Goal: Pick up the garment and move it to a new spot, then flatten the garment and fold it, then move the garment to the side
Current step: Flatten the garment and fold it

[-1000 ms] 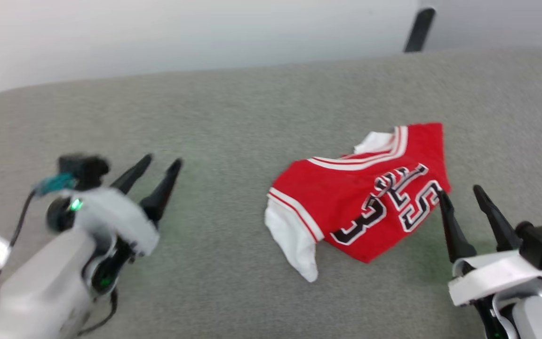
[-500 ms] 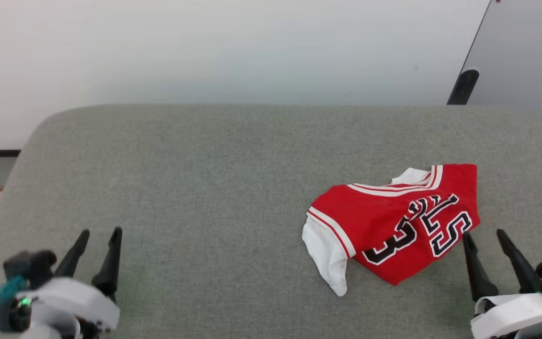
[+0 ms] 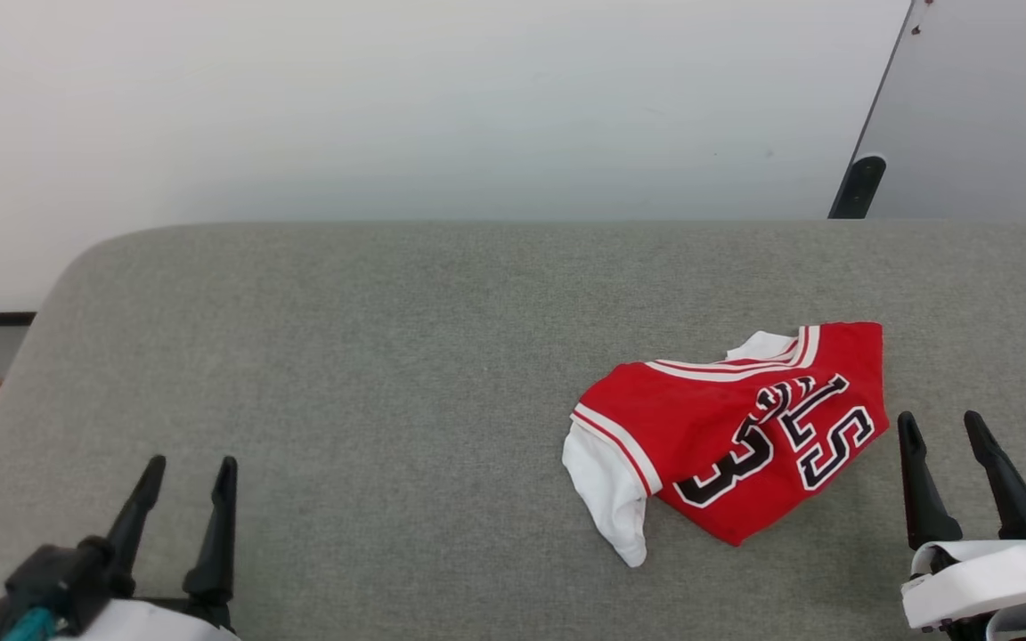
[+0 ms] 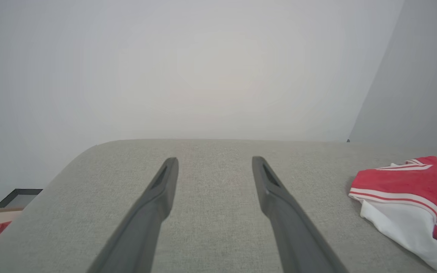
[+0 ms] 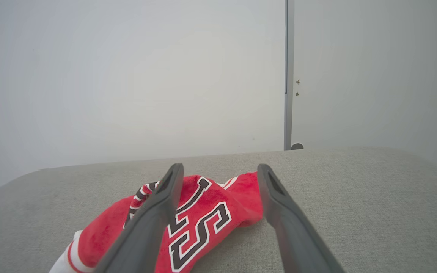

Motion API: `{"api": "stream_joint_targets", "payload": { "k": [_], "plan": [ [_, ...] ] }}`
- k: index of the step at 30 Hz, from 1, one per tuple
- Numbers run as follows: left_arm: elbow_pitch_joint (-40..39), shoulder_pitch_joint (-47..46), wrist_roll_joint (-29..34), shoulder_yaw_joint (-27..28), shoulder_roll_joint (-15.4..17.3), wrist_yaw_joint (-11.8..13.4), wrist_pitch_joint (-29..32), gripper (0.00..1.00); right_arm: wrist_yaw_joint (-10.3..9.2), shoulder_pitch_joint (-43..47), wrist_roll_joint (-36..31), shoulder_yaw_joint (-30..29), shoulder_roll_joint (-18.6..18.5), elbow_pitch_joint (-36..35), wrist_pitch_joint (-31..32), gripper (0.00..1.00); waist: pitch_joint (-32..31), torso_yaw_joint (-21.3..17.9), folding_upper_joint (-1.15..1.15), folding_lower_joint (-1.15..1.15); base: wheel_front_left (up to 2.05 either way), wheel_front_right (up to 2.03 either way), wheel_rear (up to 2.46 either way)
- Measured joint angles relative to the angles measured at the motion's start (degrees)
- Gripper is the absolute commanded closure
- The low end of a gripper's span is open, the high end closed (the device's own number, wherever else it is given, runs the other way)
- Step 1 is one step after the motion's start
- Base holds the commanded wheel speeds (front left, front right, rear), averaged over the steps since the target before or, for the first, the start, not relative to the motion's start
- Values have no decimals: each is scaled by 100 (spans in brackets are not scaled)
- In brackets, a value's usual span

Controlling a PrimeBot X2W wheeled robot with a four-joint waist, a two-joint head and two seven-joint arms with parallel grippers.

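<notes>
- The garment [image 3: 736, 436] lies crumpled on the grey cushion [image 3: 370, 356], on its right half, with one white sleeve hanging toward the near edge.
- The left gripper [image 3: 192, 463] sits over the cushion's near left corner, fingers spread, holding nothing.
- The right gripper [image 3: 939, 418] sits at the cushion's near right edge, fingers apart and empty, just beside the garment.

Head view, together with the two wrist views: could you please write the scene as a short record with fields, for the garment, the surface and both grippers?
garment: small red jersey with white sleeves and black lettering, crumpled, partly folded over itself
surface: grey fabric cushion; the jersey lies on its right half
left gripper: open, empty, far to the left of the jersey
right gripper: open, empty, close beside the jersey's right edge, apparently apart from it
task state: jersey not yet picked up
</notes>
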Motion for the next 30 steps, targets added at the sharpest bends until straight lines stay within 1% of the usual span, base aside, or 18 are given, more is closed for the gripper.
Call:
{"api": "stream_joint_targets", "payload": {
  "k": [5,11,21,28,30],
  "plan": [
    [-99,295,51,-1,-245,4,-1,0,0,25,-4,67,58,37,0,0,-13,-56,0,0,0,0,0],
    [11,381,115,21,-407,-33,0,0,0,31,-55,93,100,90,0,0,17,-95,0,0,0,0,0],
    [9,378,193,120,-426,-74,0,0,0,24,-63,88,133,82,0,0,16,-116,0,0,0,0,0],
    [11,376,222,69,-471,-94,0,0,0,24,-63,100,196,83,0,0,2,-149,0,0,0,0,0],
    [11,357,174,-9,-517,-149,27,0,0,24,-59,103,231,74,0,0,5,-178,0,0,0,0,0]
  ]
}}
